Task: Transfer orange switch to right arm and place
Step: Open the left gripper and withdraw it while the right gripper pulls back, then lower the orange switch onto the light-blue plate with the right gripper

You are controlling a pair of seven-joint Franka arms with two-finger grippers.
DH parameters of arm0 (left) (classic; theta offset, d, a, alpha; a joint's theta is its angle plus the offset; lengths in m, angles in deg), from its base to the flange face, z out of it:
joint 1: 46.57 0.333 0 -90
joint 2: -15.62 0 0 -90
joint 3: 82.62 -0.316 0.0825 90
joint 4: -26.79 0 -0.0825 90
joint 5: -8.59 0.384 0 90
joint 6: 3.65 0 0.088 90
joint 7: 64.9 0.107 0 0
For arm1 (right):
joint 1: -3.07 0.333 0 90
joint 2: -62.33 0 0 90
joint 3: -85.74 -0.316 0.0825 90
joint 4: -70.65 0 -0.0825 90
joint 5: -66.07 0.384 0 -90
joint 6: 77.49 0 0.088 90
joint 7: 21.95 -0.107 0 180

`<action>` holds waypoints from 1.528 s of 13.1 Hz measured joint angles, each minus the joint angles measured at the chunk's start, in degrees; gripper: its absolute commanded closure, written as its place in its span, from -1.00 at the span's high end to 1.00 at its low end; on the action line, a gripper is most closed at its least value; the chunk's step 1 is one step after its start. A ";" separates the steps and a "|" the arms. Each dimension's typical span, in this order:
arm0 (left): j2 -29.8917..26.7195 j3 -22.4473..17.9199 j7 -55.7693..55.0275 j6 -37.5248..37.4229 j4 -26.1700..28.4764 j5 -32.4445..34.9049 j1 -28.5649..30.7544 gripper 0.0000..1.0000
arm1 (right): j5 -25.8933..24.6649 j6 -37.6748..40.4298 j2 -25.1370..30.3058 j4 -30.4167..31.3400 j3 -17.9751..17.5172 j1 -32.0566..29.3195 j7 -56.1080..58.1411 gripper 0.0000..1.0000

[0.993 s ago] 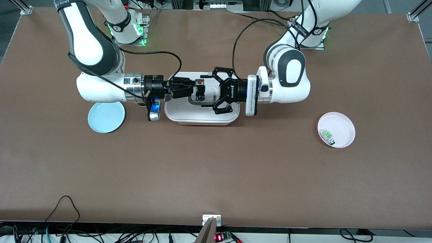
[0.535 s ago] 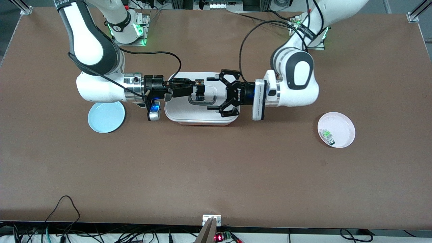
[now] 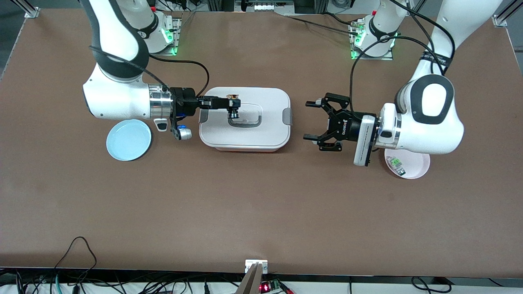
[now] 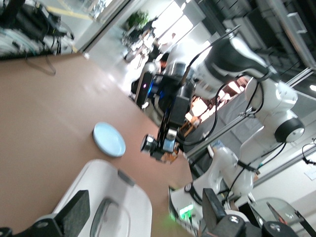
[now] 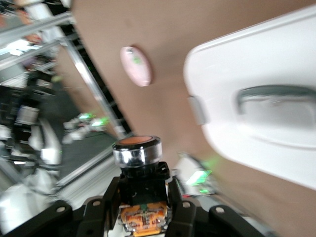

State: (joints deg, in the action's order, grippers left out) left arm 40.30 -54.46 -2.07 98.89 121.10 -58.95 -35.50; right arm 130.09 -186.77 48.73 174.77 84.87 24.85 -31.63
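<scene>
**Over the lidded box: switch sits in the right arm's pinch**

Above the white lidded box, the right gripper has its slim fingers pressed tight on the orange switch, carrying it clear of the lid. Toward its own end of the table, the left gripper hangs empty, jaws spread wide, over bare table beside the pink plate.

That switch looks light, rigid and hard-shelled; its shiny collar could slip, so the black body below the collar, where the fingers sit now, seems the safe hold. A drop probably wouldn't break it, but it could roll.

From the front, the switch is tiny and its orange face barely reads. The right wrist view shows the cap clearly. The left arm covers part of the pink plate, and the blue plate waits near the right arm.
</scene>
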 measured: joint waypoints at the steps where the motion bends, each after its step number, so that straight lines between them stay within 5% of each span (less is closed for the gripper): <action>1: 0.08 -0.04 -1.91 -1.56 -0.01 4.67 0.69 1.00 | -5.02 0.00 0.27 0.01 0.03 -0.04 0.10 -0.55; 7: 0.56 -0.21 -15.96 -15.09 -3.64 32.70 5.33 1.00 | -22.45 -0.04 1.38 0.06 0.28 -4.90 9.38 -0.55; 12: 0.48 0.12 -31.51 -22.92 -11.17 52.50 4.59 1.00 | -41.68 1.13 1.55 0.06 0.33 -8.90 30.96 -0.55; 15: 0.39 0.66 -37.84 -24.32 -13.86 60.62 4.15 1.00 | -53.44 1.27 1.65 0.06 0.32 -9.05 45.37 -0.55; 20: -3.20 0.80 -49.47 -25.57 -16.43 70.44 3.33 1.00 | -62.21 1.70 1.64 1.95 0.45 -15.78 68.12 -0.55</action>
State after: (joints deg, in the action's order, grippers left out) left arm 37.10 -53.66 -51.55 73.32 104.67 11.48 -32.17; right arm 67.88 -185.07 50.37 176.72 85.32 9.07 36.50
